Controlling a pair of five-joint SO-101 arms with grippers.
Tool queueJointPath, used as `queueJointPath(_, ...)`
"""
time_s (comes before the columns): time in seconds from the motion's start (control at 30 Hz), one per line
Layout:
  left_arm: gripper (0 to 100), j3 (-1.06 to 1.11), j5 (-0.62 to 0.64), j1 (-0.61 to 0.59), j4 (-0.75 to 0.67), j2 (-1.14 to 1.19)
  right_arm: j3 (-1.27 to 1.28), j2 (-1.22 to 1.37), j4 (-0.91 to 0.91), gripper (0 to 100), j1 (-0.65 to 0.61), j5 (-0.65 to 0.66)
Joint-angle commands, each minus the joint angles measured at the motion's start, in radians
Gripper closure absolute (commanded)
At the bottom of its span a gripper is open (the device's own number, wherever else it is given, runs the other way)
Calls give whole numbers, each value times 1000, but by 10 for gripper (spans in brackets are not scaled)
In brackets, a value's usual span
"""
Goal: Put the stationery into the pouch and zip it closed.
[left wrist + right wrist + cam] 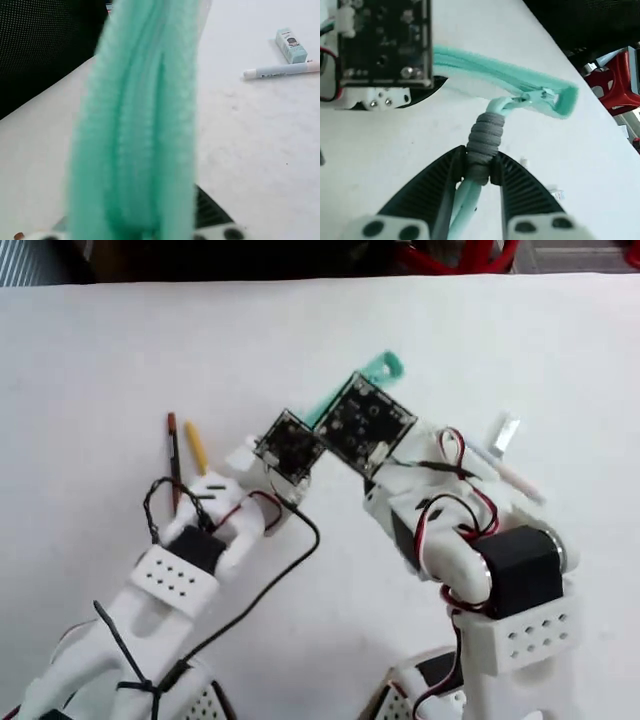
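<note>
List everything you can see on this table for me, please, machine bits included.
pouch: one, mint green, mid-table between the two grippers.
zip pull: one, grey wrap on a mint cord, at the pouch's end.
brown pencil: one, brown, lying beside the left arm.
yellow pencil: one, yellow, right next to the brown pencil.
pen: one, pale, lying beside the right arm.
small box: one, mint, next to the pen.
table: one, white.
left gripper: one, dark fingers shut on the pouch.
right gripper: one, black fingers shut on the zip pull.
</note>
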Motion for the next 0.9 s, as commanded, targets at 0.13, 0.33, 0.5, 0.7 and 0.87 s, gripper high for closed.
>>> queueJointPath(0.13, 976, -55, 18, -16, -14, 1, 109, -24, 27, 979, -105, 31)
queueJointPath(0.33, 976, -55, 20, -21, 17, 1, 124, -25, -28, 965, -73, 21)
queueJointPath(0.5, 976, -49, 20, -21, 15, 1, 124, -25, -122, 750, 173, -110)
queueJointPath(0.7, 976, -48, 25, -21, 20, 1, 124, -25, -128, 718, 320, -29)
queueJointPath(0.87, 976, -48, 60, -16, 21, 1, 123, -25, -208, 726, 326, -118)
